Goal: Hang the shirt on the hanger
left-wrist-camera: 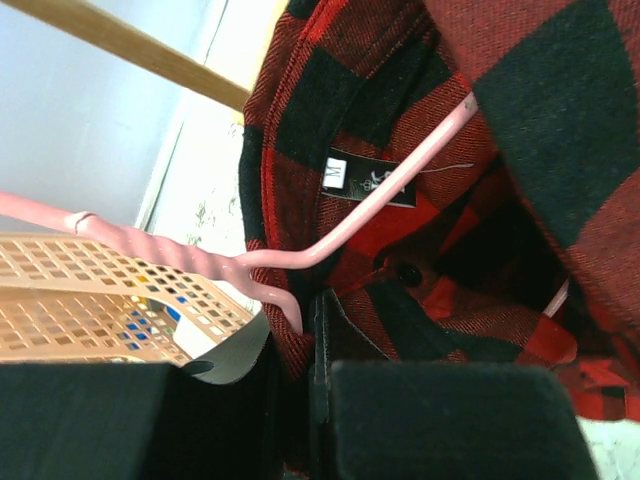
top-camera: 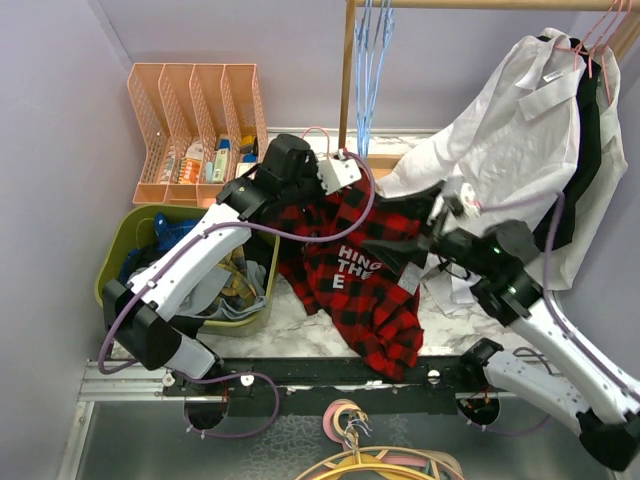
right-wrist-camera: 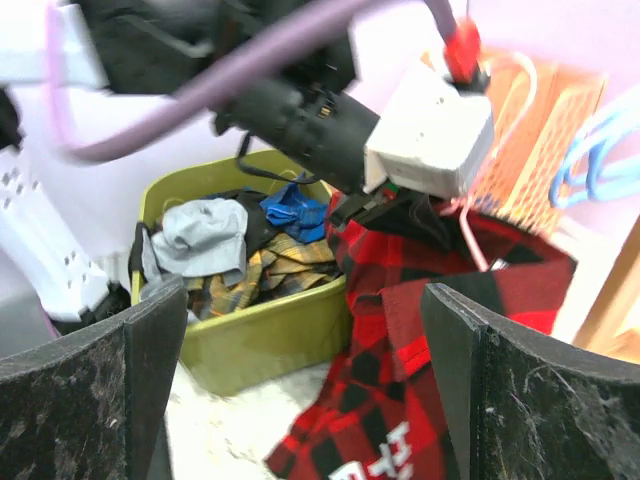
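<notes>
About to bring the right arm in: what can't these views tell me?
Left wrist: far arm of the hanger vanishes under the shirt; own fingers cover whether the left jaws also pinch the hanger.
Top external: the left arm and shirt hide the hanger's shoulders.
Right wrist: motion blur smears where hanger meets shirt.

Left claw (left-wrist-camera: 300,385) pinched on shirt (left-wrist-camera: 560,120) collar, hanger (left-wrist-camera: 400,180) wire just beside: no slack there. Right claw (right-wrist-camera: 300,390) spread; way ahead to plaid is free. Left arm (right-wrist-camera: 300,110) crosses overhead, green bin (right-wrist-camera: 270,345) blocks left. Bare surface (top-camera: 300,335) between bin and shirt.
</notes>
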Robot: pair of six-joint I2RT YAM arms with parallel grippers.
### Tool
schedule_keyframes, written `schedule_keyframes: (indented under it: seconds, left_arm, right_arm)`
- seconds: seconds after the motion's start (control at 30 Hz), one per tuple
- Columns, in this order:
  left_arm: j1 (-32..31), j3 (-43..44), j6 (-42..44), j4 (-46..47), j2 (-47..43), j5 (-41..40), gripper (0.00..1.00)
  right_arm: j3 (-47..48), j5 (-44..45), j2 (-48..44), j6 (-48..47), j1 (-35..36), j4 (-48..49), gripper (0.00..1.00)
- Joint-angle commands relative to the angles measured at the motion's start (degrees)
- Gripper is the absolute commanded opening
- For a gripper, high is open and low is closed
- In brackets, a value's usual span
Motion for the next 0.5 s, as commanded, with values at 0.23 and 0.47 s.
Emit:
schedule_keyframes:
  seconds: [0.23,0.47]
  left_arm:
    - [-0.24,-0.49,9.46,-6.18,-6.53,13.62,0.0]
    - [-1.66,-3.28,13.34,-6.12,-11.52,11.63,0.0]
  right_arm:
    - [2.52,5.27,-8.5,-21.47,0.26,-23.48,0.99]
    - [2.8,3.88,-4.47,-15.08,-0.32,-19.39,0.55]
